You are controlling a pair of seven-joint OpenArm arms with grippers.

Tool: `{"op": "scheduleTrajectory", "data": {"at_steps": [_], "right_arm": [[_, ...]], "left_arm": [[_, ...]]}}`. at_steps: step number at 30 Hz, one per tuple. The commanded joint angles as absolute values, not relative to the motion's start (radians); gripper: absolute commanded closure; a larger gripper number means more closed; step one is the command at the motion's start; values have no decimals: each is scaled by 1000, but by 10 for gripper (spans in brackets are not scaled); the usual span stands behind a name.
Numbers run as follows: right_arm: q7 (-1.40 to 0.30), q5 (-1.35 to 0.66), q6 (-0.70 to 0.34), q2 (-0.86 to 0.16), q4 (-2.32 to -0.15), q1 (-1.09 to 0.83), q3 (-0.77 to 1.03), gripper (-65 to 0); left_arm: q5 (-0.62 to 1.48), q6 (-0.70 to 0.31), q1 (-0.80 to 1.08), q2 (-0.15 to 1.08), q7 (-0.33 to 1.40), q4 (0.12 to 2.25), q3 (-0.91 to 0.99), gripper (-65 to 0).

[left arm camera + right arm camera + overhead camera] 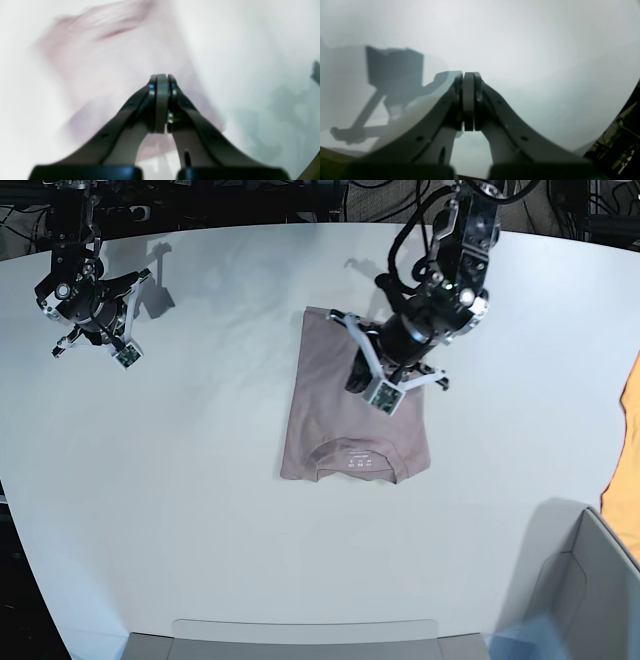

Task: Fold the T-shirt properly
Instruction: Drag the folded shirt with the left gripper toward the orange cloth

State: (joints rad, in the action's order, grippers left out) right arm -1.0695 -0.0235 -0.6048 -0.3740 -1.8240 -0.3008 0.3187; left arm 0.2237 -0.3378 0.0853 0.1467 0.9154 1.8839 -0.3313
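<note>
The dusty mauve T-shirt (320, 400) lies on the white table (200, 480), folded into a tall rectangle. Its collar and neck label face the front edge. My left gripper (358, 377) hovers over the shirt's right middle. In the left wrist view it (162, 77) is shut, with the blurred shirt (100, 57) below and nothing visibly between the jaws. My right gripper (88, 308) is far off at the table's back left. In the right wrist view it (468, 75) is shut and empty above bare table.
A bright orange cloth (628, 440) hangs at the right edge. A grey bin (590, 580) stands at the front right, and a grey tray (300, 640) sits along the front edge. Cables and dark frames line the back.
</note>
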Motion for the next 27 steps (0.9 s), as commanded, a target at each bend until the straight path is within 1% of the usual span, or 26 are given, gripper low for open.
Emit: {"op": "scheduleTrajectory", "data": {"at_steps": [1,4,7,11,15,21,27], "right_arm": [[-1063,-22,-602,-389,-1837,-292,323,0],[-1063,-22,-602,-389,-1837,-294,323,0],[-1063,-22,-602,-389,-1839,-298,326,0],[-1063,-22,-602,-389,-1839,-309,328,0],[-1063,-22,-602,-389,-1839,-318,329,0],[-1063,-22,-602,-387,-1839,-314,323,0],[-1063,-117,-602,-387,-1839,-312,323,0]], "left_arm": [[225,-337,42,137,886,1856,-351,0],[223,-335,-12,93,874,1730,-364,0],[223,-335,-28,61,816,1604,-292,0],[223,-335,-54,64,785,1429,-203,0],[223,-335,-54,119,777,1340,-130,0],[225,-343,-48,249,777,1334,8,0],[228,-344,-54,349,777,1337,28,0]]}}
